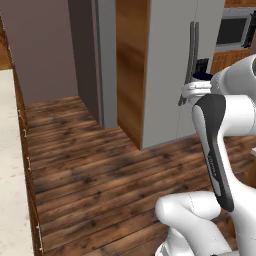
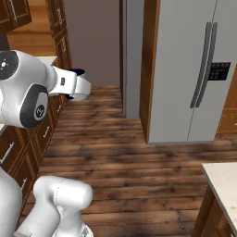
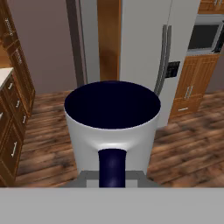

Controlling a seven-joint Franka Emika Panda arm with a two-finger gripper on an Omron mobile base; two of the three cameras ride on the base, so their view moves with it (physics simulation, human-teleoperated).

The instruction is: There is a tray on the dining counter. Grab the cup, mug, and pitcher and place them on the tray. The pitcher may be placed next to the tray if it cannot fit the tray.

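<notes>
1. We are carrying the mug [image 3: 112, 127] — the tool [image 3: 112, 180] is closed nearly all the way on its handle, which rises dark and upright from the bottom middle of the hand view, with the cup body directly beyond it.

2. The mug sits upright in the grip, its round mouth facing up and its dark inside visible; its body looks pale grey in the hand view, with the dark handle turned back toward the tool.

3. From the left base view, the mug [image 1: 202, 75] shows as a small dark rim just past the end of the arm, held high above the wood floor [image 1: 110, 165] and in front of the grey fridge [image 1: 170, 65]. From the right base view the same dark rim [image 2: 77, 72] peeks out past the wrist.

4. The relation that matters — where the tray lies from the mug — we cannot settle here. A pale speckled surface [image 1: 11, 165] runs along the far left edge of the left base view, and another corner of pale surface [image 2: 226, 183] sits low at the right of the right base view; we cannot tell which carries the tray.

5. Our judgement: the mug is in transit, well apart from any surface, so the coming move depends on turning toward the right one while keeping the mouth level.
</notes>
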